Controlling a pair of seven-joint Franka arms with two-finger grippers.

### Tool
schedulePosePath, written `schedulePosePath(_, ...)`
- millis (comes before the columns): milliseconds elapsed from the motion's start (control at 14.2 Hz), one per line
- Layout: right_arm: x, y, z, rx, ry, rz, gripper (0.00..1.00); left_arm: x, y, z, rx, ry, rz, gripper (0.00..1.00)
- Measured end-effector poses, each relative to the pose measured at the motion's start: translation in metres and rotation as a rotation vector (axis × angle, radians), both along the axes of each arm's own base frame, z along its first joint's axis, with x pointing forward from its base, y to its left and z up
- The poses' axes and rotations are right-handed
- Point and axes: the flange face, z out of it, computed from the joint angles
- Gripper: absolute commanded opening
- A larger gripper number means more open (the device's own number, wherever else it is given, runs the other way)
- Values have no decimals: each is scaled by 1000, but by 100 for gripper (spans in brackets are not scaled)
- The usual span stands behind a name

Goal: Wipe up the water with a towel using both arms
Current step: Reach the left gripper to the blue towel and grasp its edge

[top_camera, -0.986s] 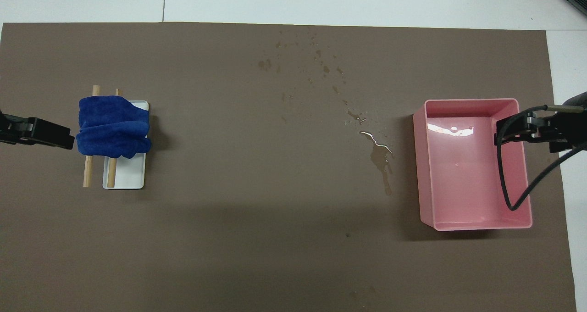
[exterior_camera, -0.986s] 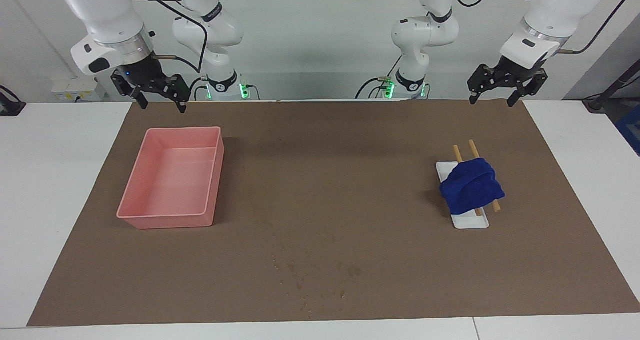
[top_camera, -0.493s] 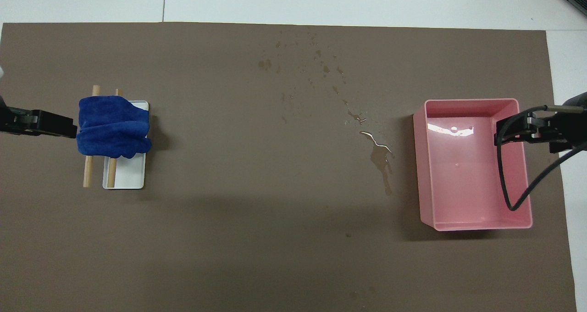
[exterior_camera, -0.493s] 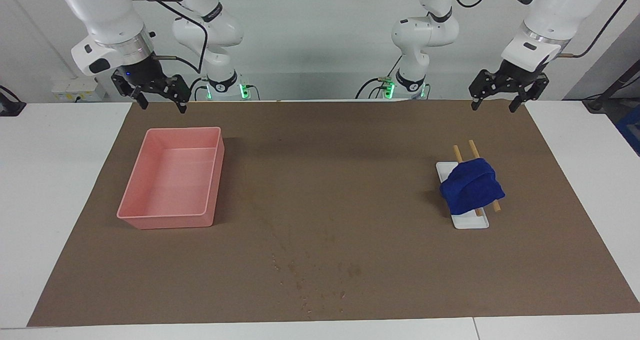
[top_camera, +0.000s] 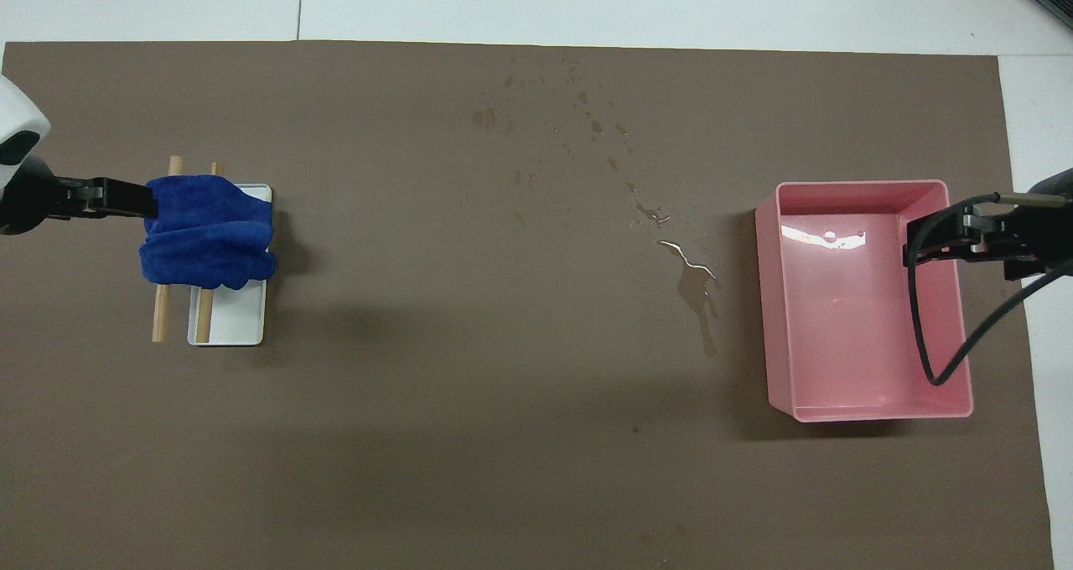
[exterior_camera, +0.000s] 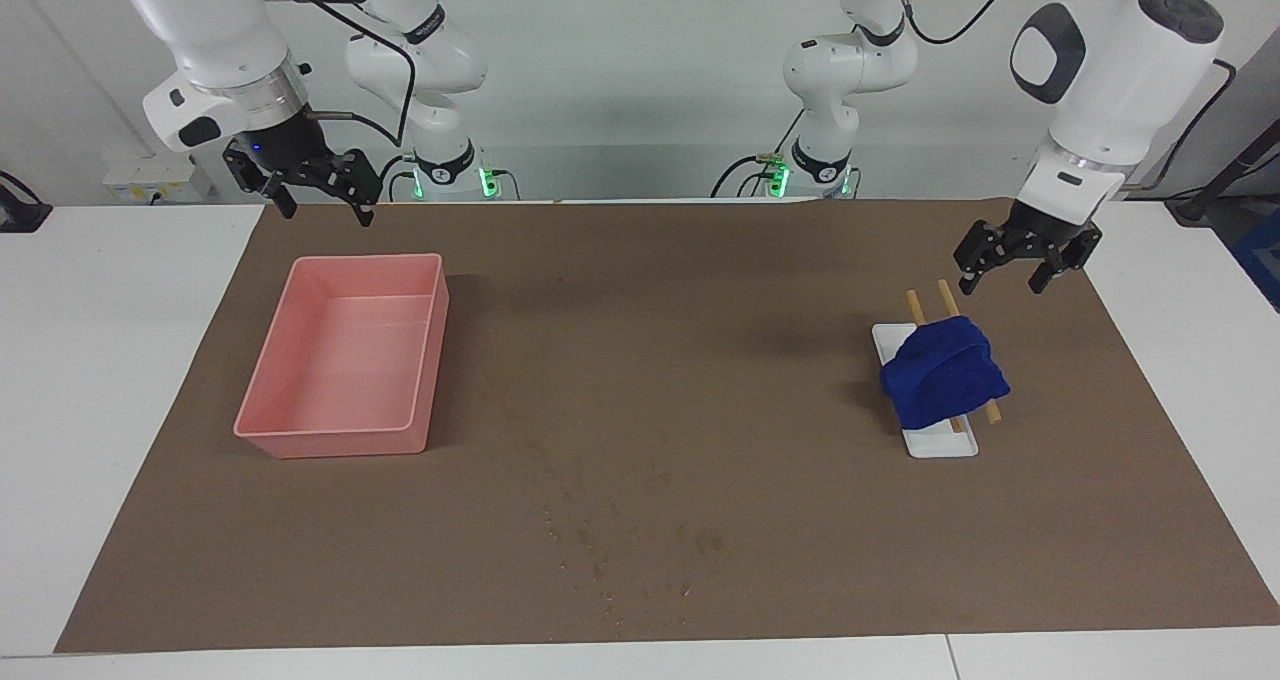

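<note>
A crumpled blue towel (exterior_camera: 943, 373) lies over two wooden sticks (exterior_camera: 913, 305) on a small white tray (exterior_camera: 945, 446); it also shows in the overhead view (top_camera: 207, 232). My left gripper (exterior_camera: 1003, 282) is open and empty, up in the air by the towel's edge, apart from the towel. In the overhead view the left gripper (top_camera: 134, 200) reaches the towel's edge. A water puddle (top_camera: 694, 283) and scattered drops (top_camera: 578, 117) lie on the brown mat mid-table. My right gripper (exterior_camera: 327, 214) is open and waits over the pink bin's edge, also seen in the overhead view (top_camera: 922, 239).
A pink rectangular bin (exterior_camera: 272, 360) stands toward the right arm's end of the table, shown in the overhead view (top_camera: 764, 302) with a little water in it. A brown mat (exterior_camera: 700, 360) covers most of the white table. A black cable (top_camera: 922, 335) hangs over the bin.
My left gripper has come down and moved over the mat toward the towel. The right arm, towel and bin have not moved.
</note>
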Motion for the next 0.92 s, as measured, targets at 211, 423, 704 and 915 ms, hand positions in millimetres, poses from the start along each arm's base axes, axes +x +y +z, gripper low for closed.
schedulePosePath(211, 0, 0, 0, 0, 0, 0, 100, 17, 9, -52, -10, -17, 59, 100)
schedulePosePath(423, 0, 0, 0, 0, 0, 0, 100, 13, 11, -89, -13, -27, 85, 100)
schedulePosePath(704, 0, 0, 0, 0, 1, -1, 100, 3, 14, -116, -12, -24, 99, 92)
schedulePosePath(915, 0, -1, -1, 0, 2, -1, 100, 3, 15, -120, -12, -50, 102, 67)
